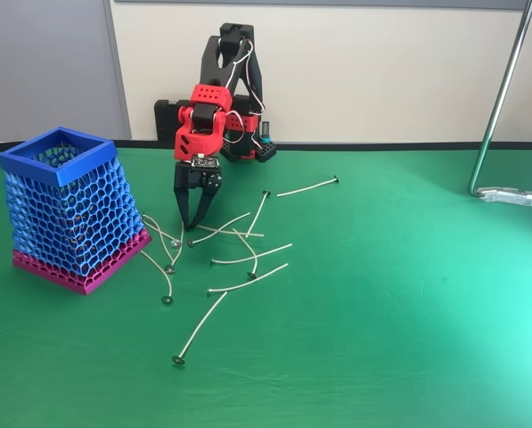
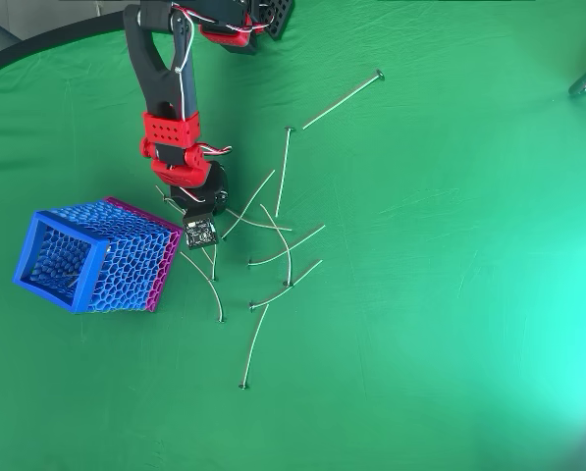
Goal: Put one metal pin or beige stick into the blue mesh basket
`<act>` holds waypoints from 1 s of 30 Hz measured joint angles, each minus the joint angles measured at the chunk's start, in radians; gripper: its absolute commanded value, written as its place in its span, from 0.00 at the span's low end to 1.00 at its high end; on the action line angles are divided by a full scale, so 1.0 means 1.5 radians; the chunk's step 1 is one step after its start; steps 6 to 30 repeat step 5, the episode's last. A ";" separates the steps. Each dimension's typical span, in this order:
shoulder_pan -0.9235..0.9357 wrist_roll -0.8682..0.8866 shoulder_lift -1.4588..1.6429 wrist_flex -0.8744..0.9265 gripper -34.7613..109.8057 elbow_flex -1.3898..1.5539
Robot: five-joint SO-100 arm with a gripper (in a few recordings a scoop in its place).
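The basket (image 1: 71, 209) stands on the green table (image 1: 408, 312) at the left in the fixed view, blue rim up and pink base band down, a little tilted so its long axis leans from upright. In the overhead view the basket (image 2: 91, 255) shows its open square mouth at the lower left, the base toward the pins.

The pins (image 1: 248, 257) lie scattered just right of the basket, thin and pale, each with a small round head. Several cross one another in a loose heap; their long axes run mostly from lower left to upper right in the fixed view. One pin (image 2: 342, 95) lies apart toward the far right of the heap in the overhead view, and another (image 2: 255, 348) lies apart toward the near side. Two or three pins lie close against the basket's base.

The gripper (image 1: 192, 223) points down over the heap's left part, between basket and pins, tips at or just above the table. Its jaws are shut, converging to a point; whether a pin sits between them cannot be told.

A metal stand (image 1: 502, 107) rises at the far right edge. The table's right and near parts are open green cloth.
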 measured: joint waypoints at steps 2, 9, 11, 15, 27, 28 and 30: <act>0.000 0.009 0.000 0.000 0.25 0.000; -0.001 0.028 0.000 0.005 0.25 0.000; -0.001 0.028 0.000 0.005 0.25 0.000; -0.001 0.028 0.000 0.005 0.25 0.000; -0.001 0.028 0.000 0.005 0.25 0.000; -0.001 0.028 0.000 0.005 0.25 0.000; -0.001 0.028 0.000 0.005 0.25 0.000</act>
